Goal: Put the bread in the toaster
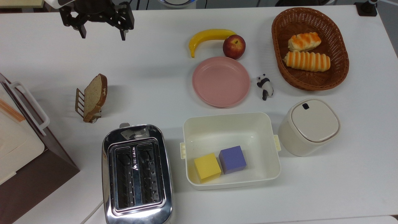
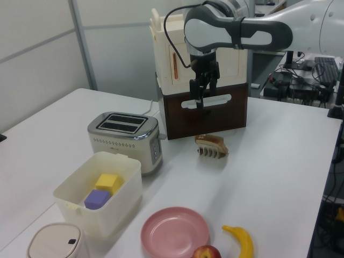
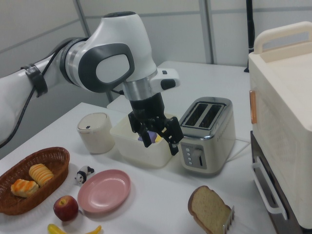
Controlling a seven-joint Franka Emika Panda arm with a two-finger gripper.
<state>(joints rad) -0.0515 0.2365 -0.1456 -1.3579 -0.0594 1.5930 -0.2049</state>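
The bread (image 1: 95, 95) is a tan speckled slice with a dark crust, standing tilted in a small metal rack (image 1: 80, 101) on the white table; I also see the bread (image 2: 210, 141) from the left and the bread (image 3: 209, 212) from the right. The chrome two-slot toaster (image 1: 136, 174) stands in front of the rack in the top view, both slots empty; it appears as toaster (image 2: 124, 134) and toaster (image 3: 207, 131). My gripper (image 1: 103, 35) hangs open and empty, high above the table beyond the bread, and shows as gripper (image 2: 201, 101) and gripper (image 3: 160, 145).
A white box with a handle (image 1: 18, 130) on a brown base stands at the top view's left. A white bin (image 1: 231, 124) holds a yellow and a purple cube. Pink plate (image 1: 220, 81), banana (image 1: 210, 35), apple (image 1: 234, 46), panda figure (image 1: 265, 86), roll basket (image 1: 337, 73) and lidded canister (image 1: 307, 126) lie to the top view's right.
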